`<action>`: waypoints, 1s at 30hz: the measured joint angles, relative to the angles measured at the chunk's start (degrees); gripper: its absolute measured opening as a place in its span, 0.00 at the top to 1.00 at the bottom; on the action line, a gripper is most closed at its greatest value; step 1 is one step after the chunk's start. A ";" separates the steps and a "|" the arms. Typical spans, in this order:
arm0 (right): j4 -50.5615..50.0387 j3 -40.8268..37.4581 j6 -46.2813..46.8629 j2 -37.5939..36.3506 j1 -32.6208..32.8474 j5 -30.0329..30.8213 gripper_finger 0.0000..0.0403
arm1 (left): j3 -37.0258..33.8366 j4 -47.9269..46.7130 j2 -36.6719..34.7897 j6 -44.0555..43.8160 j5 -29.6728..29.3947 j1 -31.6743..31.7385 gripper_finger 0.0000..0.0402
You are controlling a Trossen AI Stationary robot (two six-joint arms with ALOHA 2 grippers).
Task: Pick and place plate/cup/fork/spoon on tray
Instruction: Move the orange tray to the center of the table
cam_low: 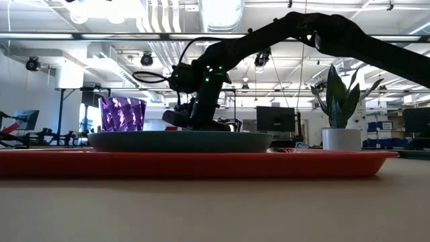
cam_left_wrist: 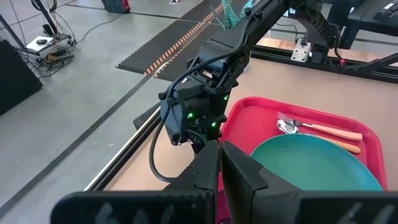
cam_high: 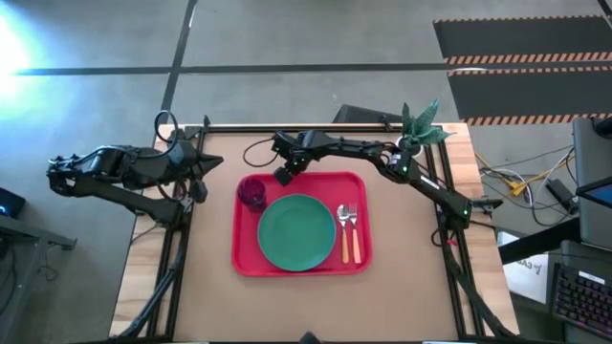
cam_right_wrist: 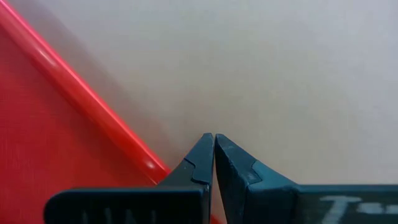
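Right claw (cam_right_wrist: 214, 144) clenched, empty, over the tray (cam_right_wrist: 56, 124) rim; left claw (cam_left_wrist: 219, 155) clenched too

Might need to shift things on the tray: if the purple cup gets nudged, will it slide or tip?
The cup looks like thin translucent plastic, so probably light and easily shoved. It stands upright, about as tall as wide, so sliding seems likelier than tipping. The plate sits close beside it and could block it.
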 joint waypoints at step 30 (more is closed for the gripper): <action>-10.83 0.44 -3.68 -45.94 4.74 12.80 0.98 | -0.05 -8.92 -4.91 -0.28 0.03 -0.02 1.00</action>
